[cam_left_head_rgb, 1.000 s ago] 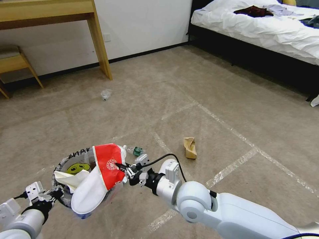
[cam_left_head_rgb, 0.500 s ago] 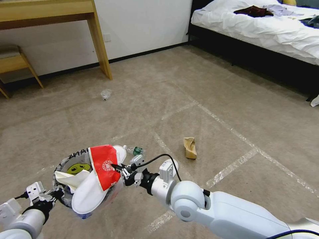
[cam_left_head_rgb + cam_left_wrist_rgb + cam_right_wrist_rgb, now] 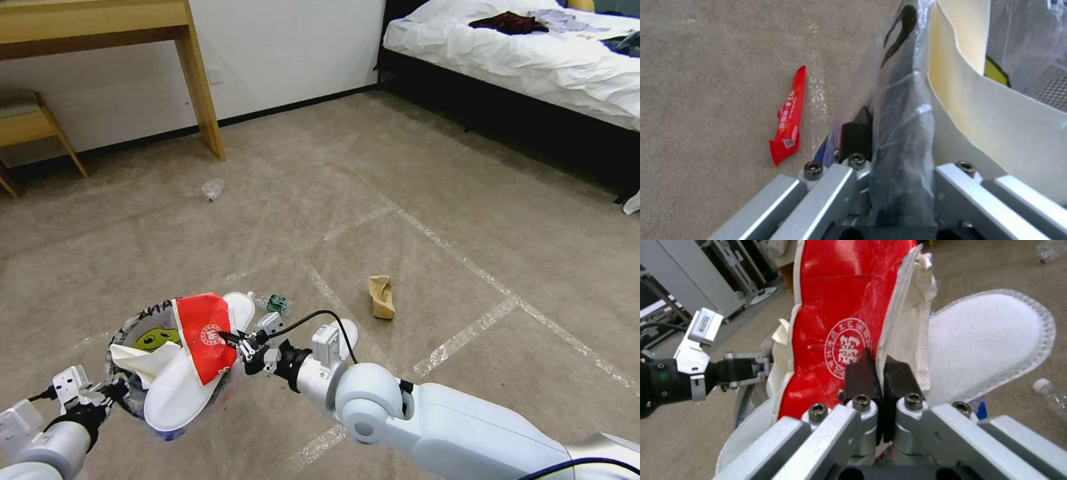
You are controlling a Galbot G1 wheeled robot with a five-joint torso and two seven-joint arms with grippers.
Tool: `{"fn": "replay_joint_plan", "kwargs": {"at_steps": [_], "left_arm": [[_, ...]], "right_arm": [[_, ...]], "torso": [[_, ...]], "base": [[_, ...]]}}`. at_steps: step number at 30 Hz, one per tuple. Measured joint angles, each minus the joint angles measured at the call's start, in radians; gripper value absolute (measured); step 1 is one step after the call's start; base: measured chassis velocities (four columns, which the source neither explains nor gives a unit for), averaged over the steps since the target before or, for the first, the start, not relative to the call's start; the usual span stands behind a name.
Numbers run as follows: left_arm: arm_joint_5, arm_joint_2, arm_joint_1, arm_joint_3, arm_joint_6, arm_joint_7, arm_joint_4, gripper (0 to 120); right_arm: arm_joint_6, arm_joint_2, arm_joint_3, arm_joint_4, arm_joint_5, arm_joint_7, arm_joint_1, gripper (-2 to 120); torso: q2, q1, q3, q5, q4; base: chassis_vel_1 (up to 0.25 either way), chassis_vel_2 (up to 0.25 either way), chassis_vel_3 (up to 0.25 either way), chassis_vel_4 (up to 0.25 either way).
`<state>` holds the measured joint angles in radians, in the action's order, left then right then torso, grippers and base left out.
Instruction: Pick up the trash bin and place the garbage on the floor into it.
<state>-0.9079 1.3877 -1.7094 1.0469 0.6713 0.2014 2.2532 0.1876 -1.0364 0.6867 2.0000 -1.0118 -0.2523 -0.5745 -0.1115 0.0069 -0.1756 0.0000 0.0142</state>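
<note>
Beige carpet (image 3: 413, 167) marked with tape lines, wooden desk (image 3: 100, 27) at the wall, bed (image 3: 533, 60) far right. Near the left foreground, bin (image 3: 130, 330) held off the floor, its bag-lined rim (image 3: 902, 140) pinched between the closed jaws of the left gripper (image 3: 110, 392). Across the bin's mouth, a white slipper (image 3: 180, 390) with a red band (image 3: 203, 333), long axis slanting from the near rim up toward the far right rim, more lying over the opening than sunk into it. At the band's right edge, right gripper (image 3: 233, 339), fingers (image 3: 862, 373) clamped shut on the band's white-piped hem. Second white slipper (image 3: 987, 340) just behind, beside the bin. Judged the key relation: slipper's length wider than the bin's mouth, so heel over the near rim and toe end at the right gripper, meaning the held end probably needs pushing leftward and down into the opening, toward the left gripper. Farther out on the carpet: small green-labelled bottle (image 3: 273, 303) just beyond the bin, cardboard scrap (image 3: 381, 297) to its right, clear plastic scrap (image 3: 212, 190) well away near the desk leg, red wrapper (image 3: 789, 116) on the floor beside the bin.
</note>
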Motion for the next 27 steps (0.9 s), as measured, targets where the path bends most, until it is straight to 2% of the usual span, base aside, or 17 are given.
{"fn": "replay_joint_plan", "kwargs": {"at_steps": [27], "left_arm": [[-0.003,-0.002,-0.007,-0.001,0.0,0.0,0.012,1]], "right_arm": [[-0.007,-0.04,0.037,-0.038,0.006,-0.009,0.034,0]], "torso": [[0.0,0.0,0.0,0.0,0.0]], "base": [[0.0,0.0,0.0,0.0]]}}
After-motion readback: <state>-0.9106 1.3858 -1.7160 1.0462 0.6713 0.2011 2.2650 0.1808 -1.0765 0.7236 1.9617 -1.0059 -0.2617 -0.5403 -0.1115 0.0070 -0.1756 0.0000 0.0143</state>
